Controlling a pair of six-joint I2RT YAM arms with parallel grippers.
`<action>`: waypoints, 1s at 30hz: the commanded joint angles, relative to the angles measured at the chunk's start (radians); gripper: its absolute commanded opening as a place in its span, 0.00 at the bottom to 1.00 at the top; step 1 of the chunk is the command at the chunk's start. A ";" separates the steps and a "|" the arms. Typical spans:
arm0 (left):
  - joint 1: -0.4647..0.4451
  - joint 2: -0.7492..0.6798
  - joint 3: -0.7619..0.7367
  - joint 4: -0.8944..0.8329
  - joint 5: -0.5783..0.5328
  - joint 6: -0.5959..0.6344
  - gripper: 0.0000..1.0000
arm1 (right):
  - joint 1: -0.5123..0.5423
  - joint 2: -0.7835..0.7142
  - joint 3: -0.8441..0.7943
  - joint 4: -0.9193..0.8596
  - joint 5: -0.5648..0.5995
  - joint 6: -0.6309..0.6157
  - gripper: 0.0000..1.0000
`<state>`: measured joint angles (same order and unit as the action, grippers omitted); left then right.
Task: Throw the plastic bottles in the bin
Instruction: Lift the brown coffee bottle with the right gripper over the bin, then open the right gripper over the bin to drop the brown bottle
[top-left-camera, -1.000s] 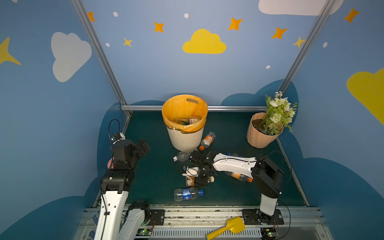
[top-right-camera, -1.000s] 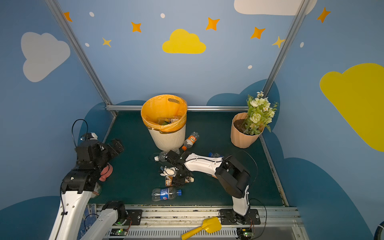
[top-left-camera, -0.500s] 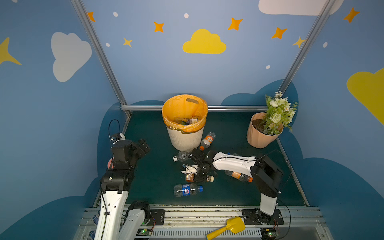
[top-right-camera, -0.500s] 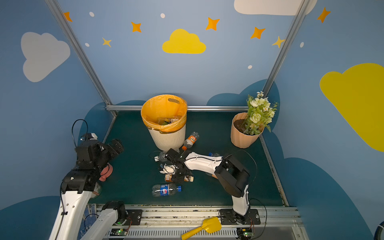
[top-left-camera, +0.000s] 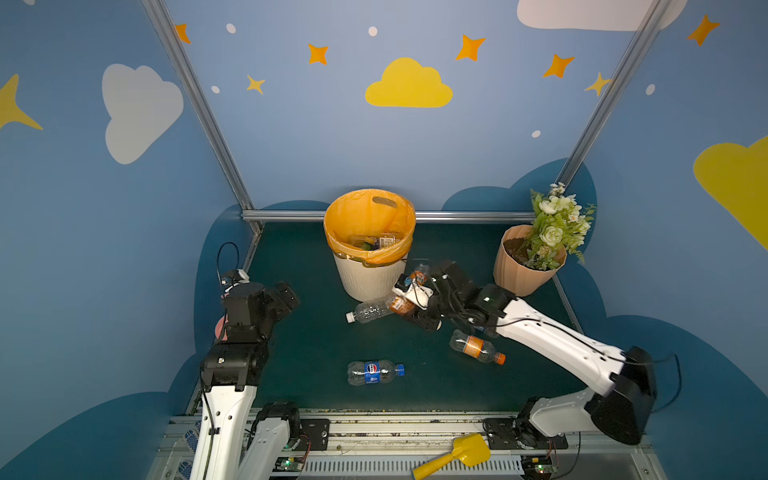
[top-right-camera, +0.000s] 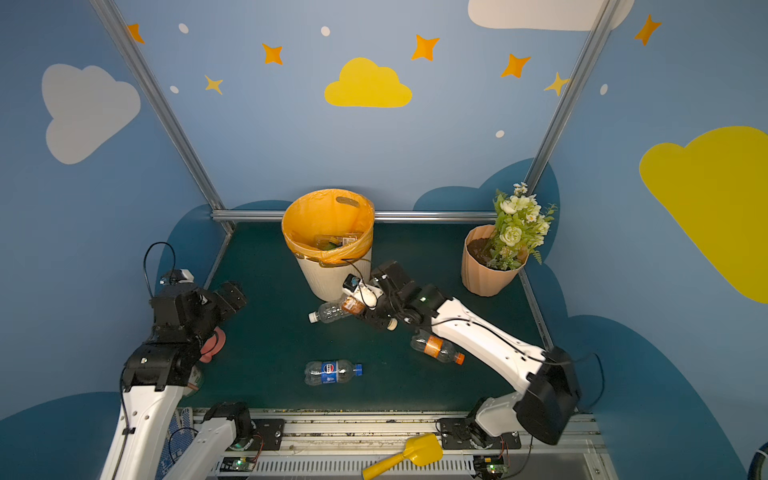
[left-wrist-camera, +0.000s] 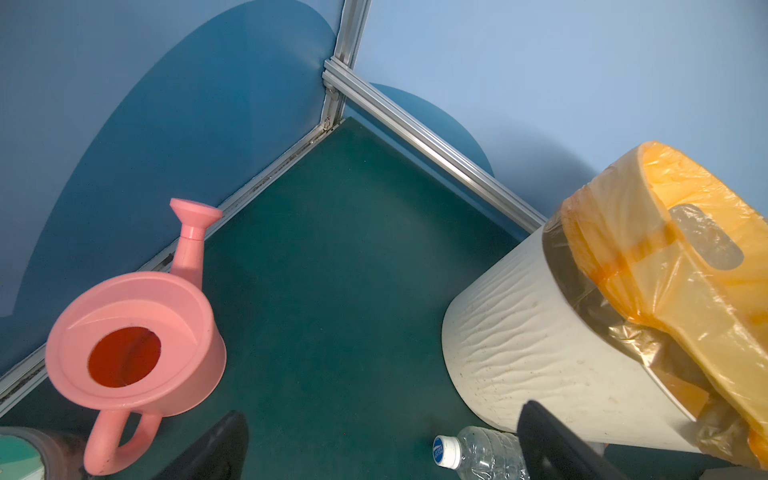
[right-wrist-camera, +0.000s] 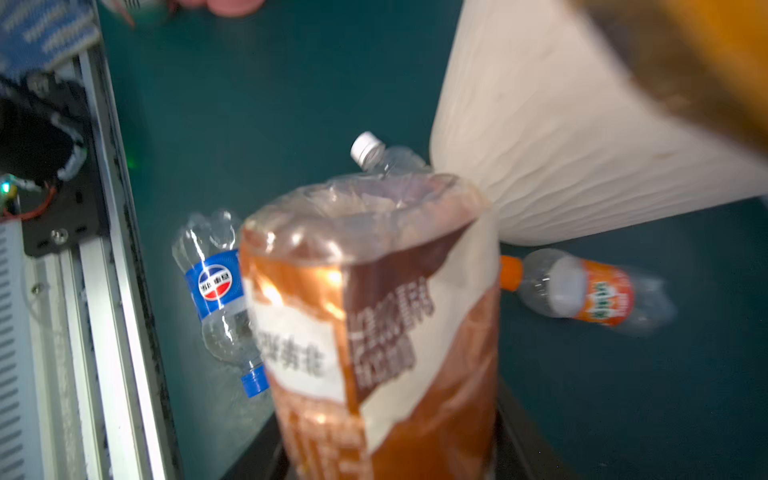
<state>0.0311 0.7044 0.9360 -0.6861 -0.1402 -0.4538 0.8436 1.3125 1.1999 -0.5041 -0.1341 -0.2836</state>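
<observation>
- Right gripper is clamping the brown bottle across its body, with the jaws drawn in against the label. The grip is looking secure, though the wrist view is blurring.
- The bin is standing just beyond this gripper, its wall close beside the held bottle. Its rim is sitting higher than the gripper, so I am judging that a lift is needed before any drop. Several bottles are already lying inside.
- A clear bottle is lying just past the fingertips, at the bin's foot. A Pepsi bottle is lying well behind the gripper, toward the rail. An orange bottle is lying under the right forearm.
- Left gripper is hanging spread wide and holding nothing. It is well apart from the bottles, probably keeping out of the way, with a pink can sitting beside it.
- The floor is showing as a dark green mat, flat and matte. The loose bottles are lying on their sides and could be rolling if nudged.
- Blue walls with clouds and stars are closing the room in. A flower pot is standing well off to the right gripper's outer side.
</observation>
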 joint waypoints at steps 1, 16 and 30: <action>0.004 -0.014 -0.008 -0.004 -0.022 -0.004 1.00 | -0.032 -0.142 -0.027 0.102 0.037 0.056 0.44; 0.004 -0.015 -0.021 0.008 0.108 0.009 1.00 | -0.130 -0.186 0.226 0.460 -0.008 0.113 0.44; 0.000 0.019 0.013 -0.035 0.140 0.014 1.00 | -0.227 0.649 1.142 -0.121 -0.226 0.357 0.89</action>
<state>0.0307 0.7376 0.9195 -0.6937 0.0078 -0.4496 0.6403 1.9797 2.2593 -0.4099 -0.3298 0.0303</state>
